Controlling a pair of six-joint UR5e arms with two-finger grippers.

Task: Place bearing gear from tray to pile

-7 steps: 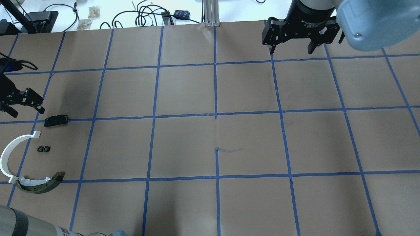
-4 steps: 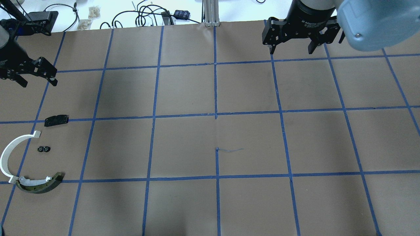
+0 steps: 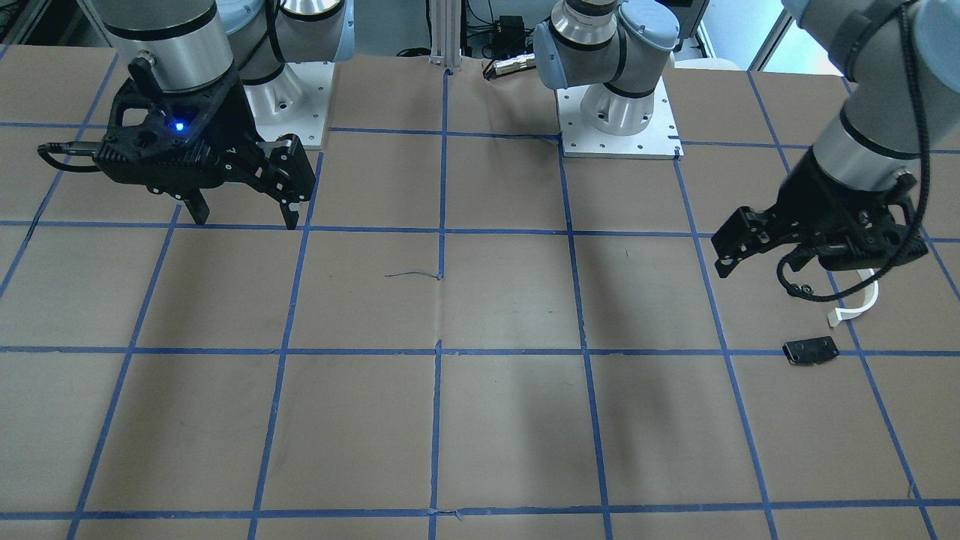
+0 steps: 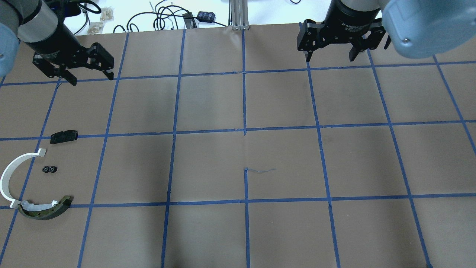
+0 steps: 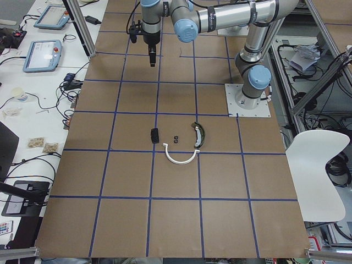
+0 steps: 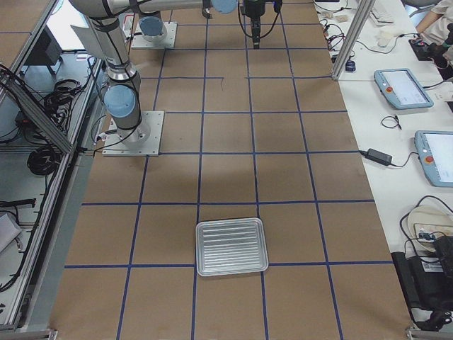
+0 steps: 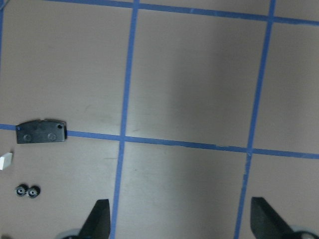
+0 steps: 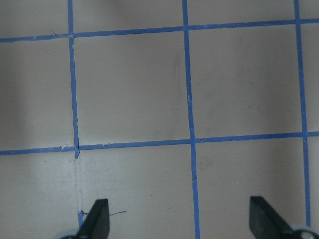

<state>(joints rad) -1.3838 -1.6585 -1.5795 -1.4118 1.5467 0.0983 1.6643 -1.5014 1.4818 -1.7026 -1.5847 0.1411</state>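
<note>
Overhead exterior: left gripper (image 4: 92, 79) wide, empty; bearing gear (image 4: 50, 169) lay robot-ward of it, within the pile (image 4: 3, 178); right gripper (image 4: 330, 59) far off.

left arm (image 4: 39, 35): enters from the far left corner, forearm angled inward, wrist held high over the bench (image 4: 208, 104).
left claw (image 4: 92, 79): pointing down, jaws spread wide, nothing between them, clear of the bench.
right arm (image 4: 416, 22): reaches in from the far right, wrist vertical.
right claw (image 4: 329, 58): pointing down, jaws spread wide, empty, above the bench.
</note>
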